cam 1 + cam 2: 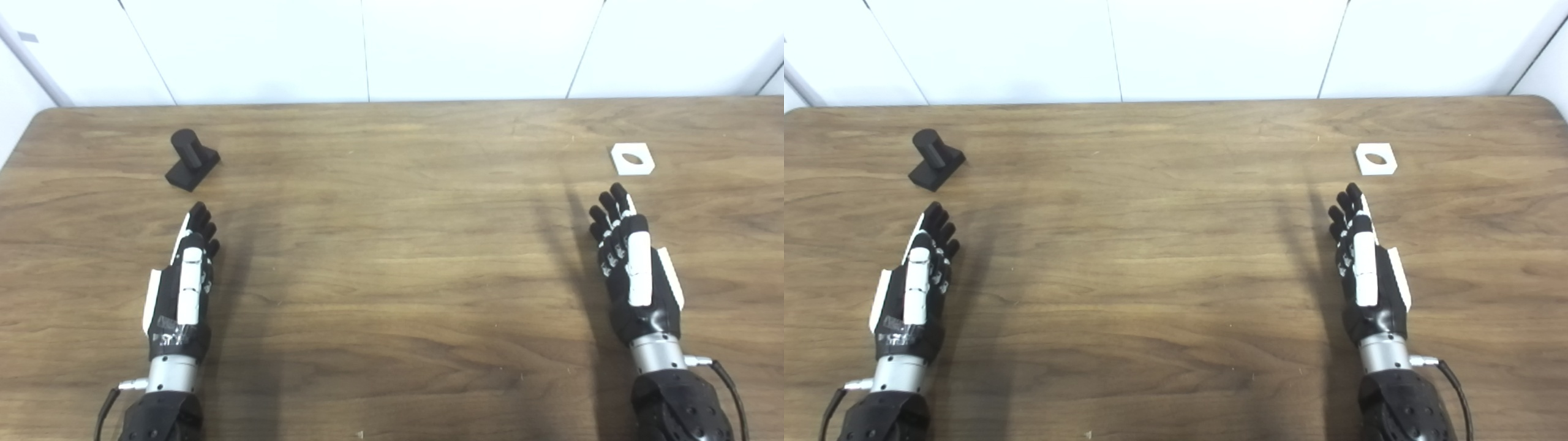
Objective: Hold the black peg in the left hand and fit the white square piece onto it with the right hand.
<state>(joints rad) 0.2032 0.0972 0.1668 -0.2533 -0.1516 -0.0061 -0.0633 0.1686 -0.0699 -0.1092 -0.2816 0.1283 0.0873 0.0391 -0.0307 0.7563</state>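
Well, on the wooden table (392,257) before white wall panels (471,49), both the left hand (184,288) and right hand (634,269) hover spread and empty; black peg (192,159) far left, white square piece (632,158) far right.

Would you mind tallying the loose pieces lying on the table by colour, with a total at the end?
Black: 1, the black peg on its base, far left of the table
White: 1, the white square piece with a round hole, far right
Total: 2
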